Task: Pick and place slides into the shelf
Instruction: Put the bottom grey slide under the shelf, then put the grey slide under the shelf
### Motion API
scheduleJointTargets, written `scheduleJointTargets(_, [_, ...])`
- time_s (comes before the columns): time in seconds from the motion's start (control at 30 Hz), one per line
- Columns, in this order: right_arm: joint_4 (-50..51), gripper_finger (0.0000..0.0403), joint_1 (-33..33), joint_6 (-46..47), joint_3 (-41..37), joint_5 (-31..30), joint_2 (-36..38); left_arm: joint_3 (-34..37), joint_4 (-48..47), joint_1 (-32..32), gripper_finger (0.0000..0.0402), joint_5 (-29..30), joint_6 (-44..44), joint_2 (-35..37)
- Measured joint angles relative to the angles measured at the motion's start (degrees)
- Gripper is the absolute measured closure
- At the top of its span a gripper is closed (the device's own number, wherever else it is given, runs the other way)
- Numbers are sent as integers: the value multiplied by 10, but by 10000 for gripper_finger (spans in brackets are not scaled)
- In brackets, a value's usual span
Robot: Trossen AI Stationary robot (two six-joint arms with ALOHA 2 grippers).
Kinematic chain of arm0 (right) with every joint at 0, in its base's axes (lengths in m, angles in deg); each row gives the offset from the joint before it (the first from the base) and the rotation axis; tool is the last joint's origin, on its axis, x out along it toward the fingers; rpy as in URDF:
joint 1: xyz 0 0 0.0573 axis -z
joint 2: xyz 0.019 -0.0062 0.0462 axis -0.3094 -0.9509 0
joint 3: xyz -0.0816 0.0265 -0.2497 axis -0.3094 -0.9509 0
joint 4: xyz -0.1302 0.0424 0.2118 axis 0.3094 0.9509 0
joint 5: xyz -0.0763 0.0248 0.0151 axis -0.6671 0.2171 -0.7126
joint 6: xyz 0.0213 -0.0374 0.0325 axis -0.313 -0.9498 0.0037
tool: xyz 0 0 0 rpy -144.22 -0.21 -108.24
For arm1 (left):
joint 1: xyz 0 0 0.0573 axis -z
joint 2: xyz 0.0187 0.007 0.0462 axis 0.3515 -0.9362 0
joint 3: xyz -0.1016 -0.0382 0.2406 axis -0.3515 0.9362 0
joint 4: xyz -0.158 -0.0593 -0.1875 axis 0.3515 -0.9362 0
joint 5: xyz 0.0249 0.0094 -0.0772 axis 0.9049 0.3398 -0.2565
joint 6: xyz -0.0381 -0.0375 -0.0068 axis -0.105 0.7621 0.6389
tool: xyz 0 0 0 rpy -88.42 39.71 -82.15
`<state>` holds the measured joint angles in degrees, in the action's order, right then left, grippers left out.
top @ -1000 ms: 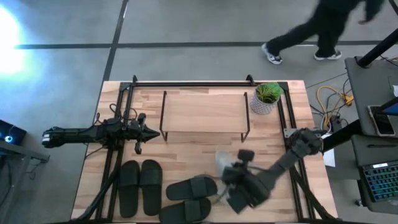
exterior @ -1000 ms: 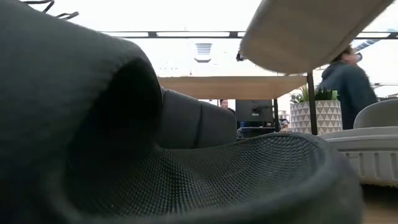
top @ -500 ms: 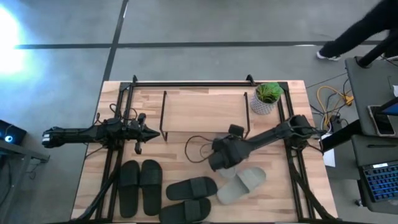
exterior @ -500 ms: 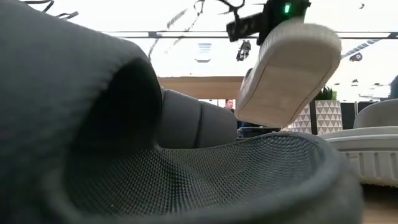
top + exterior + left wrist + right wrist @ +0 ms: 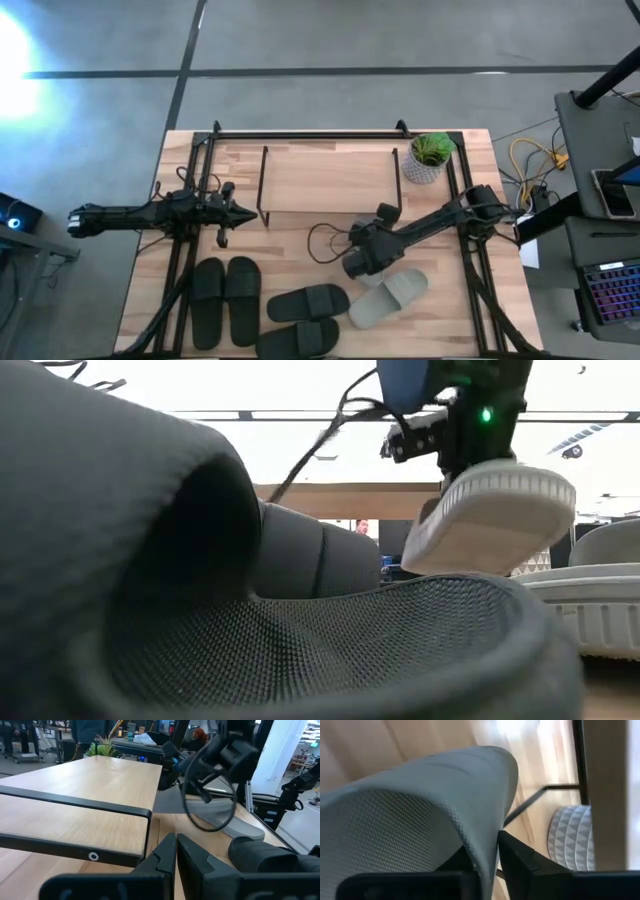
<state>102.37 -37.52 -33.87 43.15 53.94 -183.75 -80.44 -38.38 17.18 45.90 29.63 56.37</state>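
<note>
My right gripper (image 5: 360, 255) is shut on a pale grey slide (image 5: 490, 520), tilted just in front of the shelf (image 5: 325, 180), near its right legs. The slide's sole faces the low view. Its mate (image 5: 390, 297) lies flat on the table, near the front. The dark olive pair (image 5: 305, 302) and the black pair (image 5: 225, 300) lie side by side along the near edge. My left gripper (image 5: 175, 850) waits shut, left of the shelf. My right gripper pinches an edge of the pale grey slide (image 5: 487, 845) between its two fingers, coming slanting down from the table's right. The slide hangs tilted below the fingers. A dark slide in front hides its lower end, so whether it touches the table cannot be told.
A potted plant (image 5: 428, 158) in a white patterned pot stands right of the shelf. A black frame (image 5: 300, 132) runs along the table's far edge. One dark slide (image 5: 200, 610) fills the low view's foreground. A cable loop (image 5: 325, 240) hangs by my right wrist.
My right gripper has carried the pale grey slide from the table's near right toward the far edge and the shelf, sinking and tipping further downward. The slide has come lower and closer to the shelf's front, its sole still turned toward the near edge.
</note>
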Motion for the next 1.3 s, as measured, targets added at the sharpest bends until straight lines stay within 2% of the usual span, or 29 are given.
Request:
scheduleJointTargets(0.33, [-8, 288, -4, 43, -58, -30, 0, 0, 0, 0, 402, 0, 0, 0])
scheduleJointTargets(0.53, [-47, 261, -14, -26, -55, -42, 0, 0, 0, 0, 402, 0, 0, 0])
scheduleJointTargets(0.7, [-40, 246, -23, -34, -43, -43, 0, 0, 0, 0, 402, 0, 0, 0])
scheduleJointTargets(0.8, [-32, 243, -29, -35, -36, -26, 0, 0, 0, 0, 402, 0, 0, 0])
scheduleJointTargets(0.97, [-29, 243, -45, -36, -32, 36, 1, 0, 0, 0, 402, 0, 0, 0])
scheduleJointTargets(1.13, [-24, 243, -79, -34, -8, 57, 2, 0, 0, 0, 402, 0, 0, 0])
scheduleJointTargets(1.3, [31, 243, -114, 40, 39, 73, 11, 0, 0, 0, 402, 0, 0, 0])
